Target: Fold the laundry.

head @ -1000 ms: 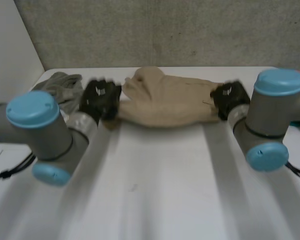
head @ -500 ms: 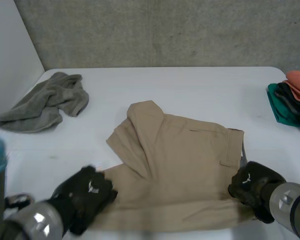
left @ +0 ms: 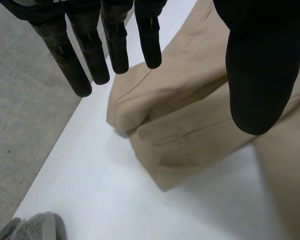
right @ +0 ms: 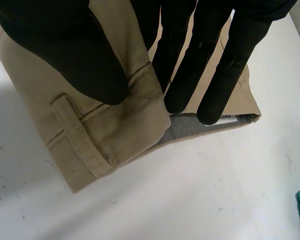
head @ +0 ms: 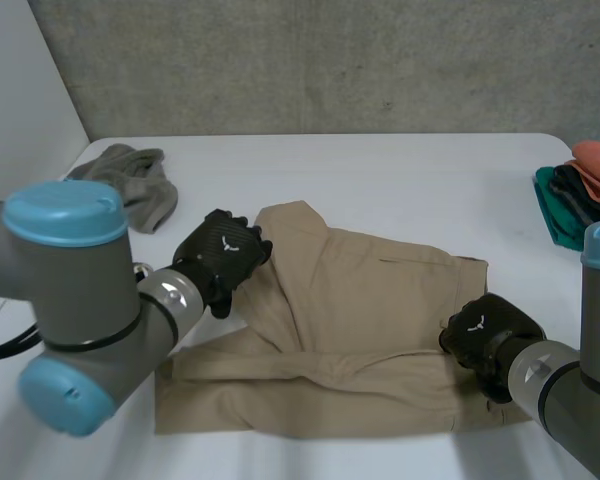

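A white table (head: 380, 180) meets a grey, speckled concrete wall (head: 330, 60) well beyond the left hand (head: 220, 255); a plain white wall (head: 20, 90) stands off that hand's outer side. Light is soft, even.

A: Head view: high, behind, facing down across the white table (head: 380, 170).
B: Wrist views: close, along left hand (left: 115, 40) and right hand (right: 225, 65); all seemingly share the tan trousers (head: 360, 320).

The trousers (head: 360, 330) lie across the middle of the table (head: 380, 170). The left hand (head: 220, 258) hangs over their left edge; the right hand (head: 485, 335) pinches their right end. 1 towel (head: 145, 185) lies behind, near the far-left corner. 1 stack of clothes (head: 580, 195) sits at the table's right edge — well apart from the trousers.
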{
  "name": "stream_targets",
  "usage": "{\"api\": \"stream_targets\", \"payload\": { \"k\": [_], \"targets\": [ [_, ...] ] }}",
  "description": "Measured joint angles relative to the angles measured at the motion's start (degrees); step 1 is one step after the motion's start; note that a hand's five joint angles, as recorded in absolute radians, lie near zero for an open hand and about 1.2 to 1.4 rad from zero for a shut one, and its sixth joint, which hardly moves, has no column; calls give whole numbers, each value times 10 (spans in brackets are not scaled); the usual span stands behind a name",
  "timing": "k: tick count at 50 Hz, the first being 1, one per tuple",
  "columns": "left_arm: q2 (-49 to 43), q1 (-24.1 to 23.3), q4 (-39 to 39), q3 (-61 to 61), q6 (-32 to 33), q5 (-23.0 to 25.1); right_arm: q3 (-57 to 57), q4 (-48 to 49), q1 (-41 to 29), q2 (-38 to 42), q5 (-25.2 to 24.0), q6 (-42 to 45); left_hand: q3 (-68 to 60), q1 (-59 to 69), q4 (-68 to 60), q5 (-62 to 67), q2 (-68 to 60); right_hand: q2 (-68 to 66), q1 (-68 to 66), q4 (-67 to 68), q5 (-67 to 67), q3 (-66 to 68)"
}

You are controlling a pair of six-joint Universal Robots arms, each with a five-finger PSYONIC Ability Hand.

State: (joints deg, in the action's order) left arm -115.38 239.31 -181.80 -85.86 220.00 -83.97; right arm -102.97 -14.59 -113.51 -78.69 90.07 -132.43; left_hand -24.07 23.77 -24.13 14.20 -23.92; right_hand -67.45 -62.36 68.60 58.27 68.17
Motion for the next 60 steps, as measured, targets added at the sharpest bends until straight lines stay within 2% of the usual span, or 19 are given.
{"api": "stream_targets", "payload": {
  "k": [7,10,12,13,14,19,25,28,31,32,33,35,36,37,38,43,48,54,60],
  "targets": [
    [-92,19,-23,55,1,11,-17,21,0,-1,0,0,-47,56,-49,49,-51,0,0,0,0,0],
    [-139,28,-24,84,2,28,-25,30,2,-1,0,0,-183,210,-184,183,-195,0,0,0,1,0],
    [-152,31,-24,93,2,33,-27,33,2,-1,0,0,-183,210,-184,183,-195,0,0,0,1,0],
    [-167,34,-23,104,1,39,-30,36,3,-1,0,0,-368,393,-370,366,-372,0,0,0,1,0],
    [-174,36,-23,110,0,42,-32,38,3,-1,0,0,-419,424,-422,415,-426,0,0,0,1,0],
    [-175,41,-22,115,-12,28,-38,46,5,-3,1,0,-440,424,-444,424,-446,0,0,0,1,0],
    [-139,42,-18,96,-32,-53,-39,50,4,-6,1,0,-440,424,-444,423,-446,0,0,0,1,0],
    [-114,39,-12,73,-39,-137,-38,51,-1,-7,0,-2,-440,424,-444,424,-446,0,0,0,1,0],
    [-107,33,-9,57,-39,-167,-37,54,-4,-6,0,-5,-421,414,-422,416,-420,0,0,0,1,0],
    [-106,31,-8,55,-39,-170,-37,54,-4,-6,0,-6,-382,377,-382,383,-376,0,0,0,1,0],
    [-103,27,-7,51,-39,-173,-37,55,-5,-5,0,-10,-225,195,-223,228,-226,0,0,0,1,0],
    [-100,21,-6,47,-39,-174,-36,57,-6,-5,0,-15,-176,137,-172,177,-175,0,0,0,1,0],
    [-96,17,-6,46,-39,-173,-36,58,-6,-4,0,-18,-16,-36,-9,14,-14,0,0,0,1,0],
    [-88,12,-6,44,-40,-172,-36,58,-6,-4,0,-22,64,-89,69,-68,65,0,0,0,1,0],
    [-84,10,-5,43,-40,-171,-36,59,-6,-4,0,-23,70,-89,77,-77,71,0,0,0,1,0],
    [-47,2,-4,32,-43,-165,-36,60,-6,-4,0,-30,78,-88,82,-85,74,0,0,0,1,0],
    [38,-3,9,-31,-47,-156,-36,61,-2,-5,0,-31,18,-12,18,-18,17,0,0,0,1,0],
    [126,-17,47,-134,-65,-114,-37,63,0,-6,0,-31,-4,5,-4,4,-3,0,0,0,1,0],
    [144,-21,59,-193,-90,-72,-38,67,-1,-6,0,-31,-6,7,-5,6,-6,0,0,0,1,0]
  ]
}}
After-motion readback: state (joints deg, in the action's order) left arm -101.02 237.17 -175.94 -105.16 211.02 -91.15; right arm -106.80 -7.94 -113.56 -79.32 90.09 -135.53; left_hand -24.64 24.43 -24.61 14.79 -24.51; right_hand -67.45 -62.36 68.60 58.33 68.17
